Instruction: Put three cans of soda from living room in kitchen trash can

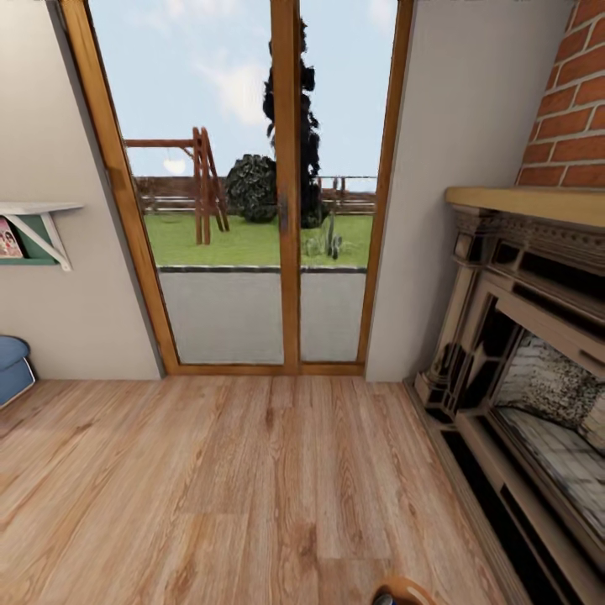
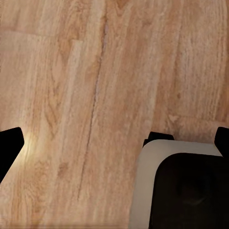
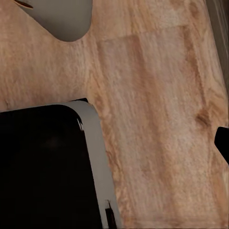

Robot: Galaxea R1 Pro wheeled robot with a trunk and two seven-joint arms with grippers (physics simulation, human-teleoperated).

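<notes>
At the very bottom edge of the head view, a small round orange thing with a grey top (image 1: 402, 593) pokes into the picture; it looks like one can of soda, cut off by the frame. The tash can is out of view. My left gripper (image 2: 114, 143) hangs over the wood floor with its dark fingertips (image 2: 10, 143) far apart, open and empty. In the right wrist view my right gripper (image 3: 114, 143) is also over the floor. One dark fingertip (image 3: 222, 143) sits at the picture's edge, and nothing is between the fingers.
I face the living room's wood-framed glass doors (image 1: 286, 193). The carved fireplace (image 1: 521, 353) and brick chimney (image 1: 571, 92) stand at the right. A blue sofa corner (image 1: 12, 366) and a wall shelf (image 1: 34, 231) are at the left. My own grey-and-black base (image 2: 186, 186) shows below both wrists.
</notes>
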